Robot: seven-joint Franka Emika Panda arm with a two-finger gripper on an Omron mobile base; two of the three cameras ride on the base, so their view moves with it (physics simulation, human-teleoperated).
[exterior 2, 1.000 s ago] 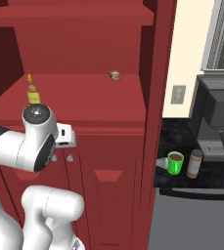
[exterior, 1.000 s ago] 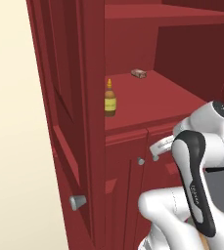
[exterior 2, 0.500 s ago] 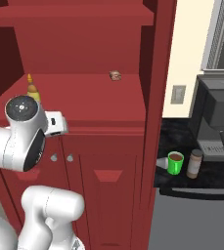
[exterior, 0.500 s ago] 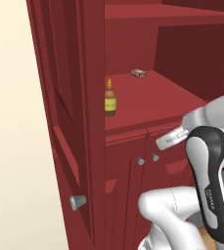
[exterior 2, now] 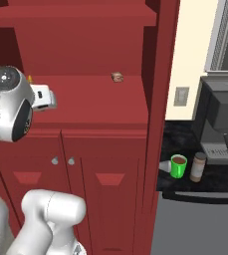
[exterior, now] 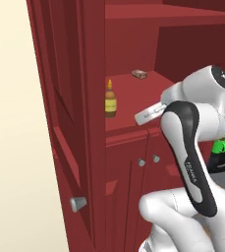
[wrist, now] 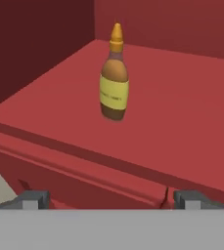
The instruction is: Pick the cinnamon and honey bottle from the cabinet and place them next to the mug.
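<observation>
I hold the two-finger gripper point(wrist: 111, 199) spread wide and empty before the small amber honey bottle with yellow label and orange nozzle point(wrist: 114, 78), upright near the dark red wooden cabinet's point(exterior: 70, 98) shelf edge; judged light, rigid, slick and tippy, it wants gripping at the labelled body.

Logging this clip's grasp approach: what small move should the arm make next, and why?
Probably ease the tool straight forward toward the honey bottle. The bottle stands upright on the cabinet shelf, ahead of the spread fingertips and not yet between them, while the cinnamon already sits beside the mug.
</observation>
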